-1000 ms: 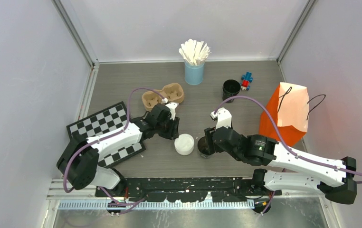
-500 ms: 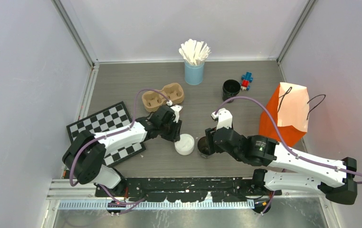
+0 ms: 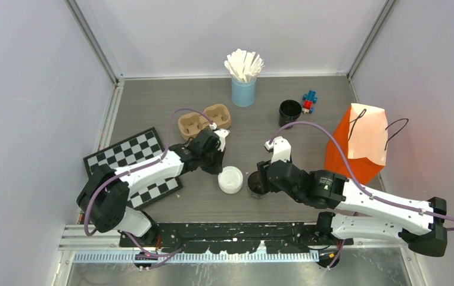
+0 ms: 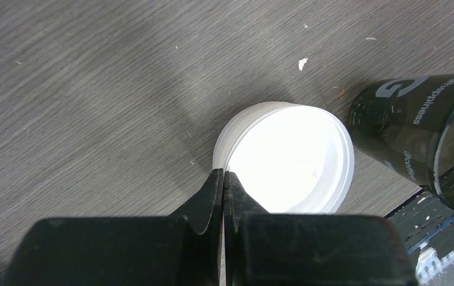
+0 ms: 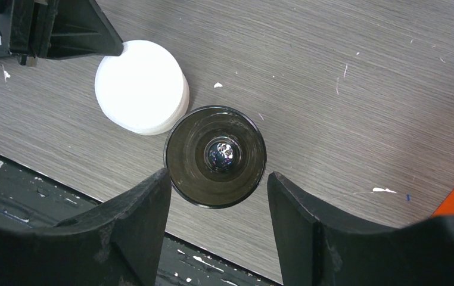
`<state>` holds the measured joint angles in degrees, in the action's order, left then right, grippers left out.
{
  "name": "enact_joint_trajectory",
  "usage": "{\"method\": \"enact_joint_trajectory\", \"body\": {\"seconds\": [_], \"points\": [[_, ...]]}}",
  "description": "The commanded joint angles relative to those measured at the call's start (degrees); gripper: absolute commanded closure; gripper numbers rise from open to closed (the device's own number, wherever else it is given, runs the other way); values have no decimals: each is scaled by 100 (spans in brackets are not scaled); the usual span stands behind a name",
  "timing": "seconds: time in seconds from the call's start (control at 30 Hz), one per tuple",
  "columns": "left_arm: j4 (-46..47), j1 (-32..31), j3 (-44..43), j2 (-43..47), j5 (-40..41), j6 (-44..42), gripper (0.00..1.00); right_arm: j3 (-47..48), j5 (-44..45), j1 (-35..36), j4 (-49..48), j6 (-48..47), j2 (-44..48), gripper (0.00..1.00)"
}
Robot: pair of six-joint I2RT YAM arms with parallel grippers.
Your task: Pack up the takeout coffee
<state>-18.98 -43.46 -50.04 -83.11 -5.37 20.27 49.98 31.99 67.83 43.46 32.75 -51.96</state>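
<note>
Near the desk's [image 3: 153, 107] front edge, a lid [image 3: 230, 179] lies just left of a cup [image 3: 255, 183]. A cup carrier [image 3: 204, 120] sits behind the lid; a bag [image 3: 361, 143] stands far right.

Grey wood-grain worktop [image 3: 153, 107], scuffed, w/ white flecks. On it: checkerboard [image 3: 126, 156] at L, brown 2-cup carrier [image 3: 204, 120] mid-back, lt-blue cup of stirrers [image 3: 243, 92] at rear, black cup [image 3: 289, 112] + small blue/red toy [image 3: 309, 101] rear R, orange paper bag [image 3: 358, 146] at R. Near front: white lid [image 3: 230, 180] just beside open black cup [image 5: 215, 156].
</note>
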Motion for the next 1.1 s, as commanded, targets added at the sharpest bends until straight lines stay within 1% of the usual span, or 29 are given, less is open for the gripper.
{"method": "enact_joint_trajectory", "body": {"seconds": [0.0, 0.13, 0.2, 0.3, 0.43, 0.5, 0.67, 0.8, 0.97, 1.07], "points": [[-256, -22, -333, 345, 101, -136, 100, -12, 62, 34, -347, 120, 70, 35], [-340, -22, -385, 544, 119, 0, 100, -76, 76, 30, -542, 70, 132, 35], [-440, -22, -435, 641, 108, 81, 100, -178, -23, 33, -833, -88, 244, 36], [-620, -13, -549, 761, 119, 185, 100, -451, -203, 30, -1572, -523, 550, 35], [-901, 27, -688, 963, 202, 359, 100, -882, -571, 37, -2760, -1314, 819, 29], [-970, 32, -735, 1069, 186, 402, 100, -1117, -713, 36, -3276, -1705, 873, 28], [-1063, 39, -783, 1278, -80, 505, 100, -968, -449, 35, -3396, -1956, 613, 28], [-1030, 47, -751, 1391, -171, 611, 100, -1091, -767, 34, -3709, -2467, 382, 30], [-939, 72, -718, 1390, -313, 695, 100, -1123, -1356, 31, -3770, -3231, 25, 33], [-738, 83, -680, 1362, -656, 884, 100, -1089, -1107, 32, -3758, -3141, -42, 34]]}}
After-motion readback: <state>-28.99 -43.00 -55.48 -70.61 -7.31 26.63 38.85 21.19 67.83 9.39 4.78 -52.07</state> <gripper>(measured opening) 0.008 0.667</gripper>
